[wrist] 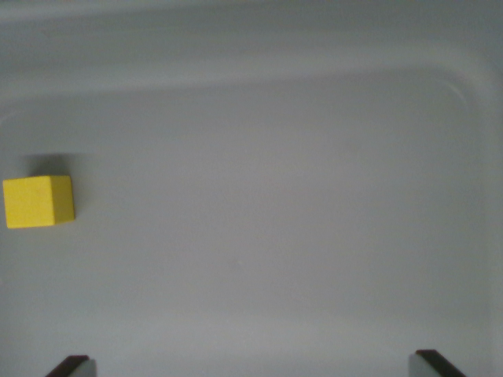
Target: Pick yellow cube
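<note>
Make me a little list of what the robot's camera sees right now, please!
view: wrist camera looking down
target: yellow cube, at the wrist view's left edge
surface: white tray with a raised rim and rounded corner
gripper: gripper, only two dark fingertips showing at the bottom, wide apart
contact: none, cube lies far off to the left of the fingertips
held: nothing
task state: cube not yet picked

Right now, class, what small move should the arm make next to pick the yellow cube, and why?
Probably shift toward the wrist view's left. The yellow cube sits at the far left edge of the tray, well outside the open gripper, whose fingertips show at the bottom.
</note>
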Controlling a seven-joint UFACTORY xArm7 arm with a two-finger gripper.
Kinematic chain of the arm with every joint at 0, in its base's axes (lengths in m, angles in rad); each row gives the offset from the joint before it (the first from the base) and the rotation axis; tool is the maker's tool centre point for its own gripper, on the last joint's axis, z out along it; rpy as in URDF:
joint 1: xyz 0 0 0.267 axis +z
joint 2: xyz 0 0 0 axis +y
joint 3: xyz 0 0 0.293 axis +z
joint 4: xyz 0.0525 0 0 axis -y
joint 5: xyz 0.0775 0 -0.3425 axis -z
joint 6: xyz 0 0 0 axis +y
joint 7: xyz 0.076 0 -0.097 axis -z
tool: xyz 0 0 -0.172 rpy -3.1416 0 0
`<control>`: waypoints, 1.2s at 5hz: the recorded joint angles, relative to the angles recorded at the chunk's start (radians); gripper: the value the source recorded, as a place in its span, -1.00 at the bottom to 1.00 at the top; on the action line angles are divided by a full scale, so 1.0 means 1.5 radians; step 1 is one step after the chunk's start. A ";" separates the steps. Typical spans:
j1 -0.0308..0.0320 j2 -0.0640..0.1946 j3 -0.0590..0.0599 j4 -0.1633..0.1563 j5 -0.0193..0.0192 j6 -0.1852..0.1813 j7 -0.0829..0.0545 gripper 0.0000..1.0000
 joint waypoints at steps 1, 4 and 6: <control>0.0000 0.000 0.000 0.000 0.0000 0.000 0.000 -1.00; 0.0086 0.019 0.004 -0.002 -0.0019 -0.018 0.007 -1.00; 0.0162 0.036 0.007 -0.004 -0.0036 -0.035 0.014 -1.00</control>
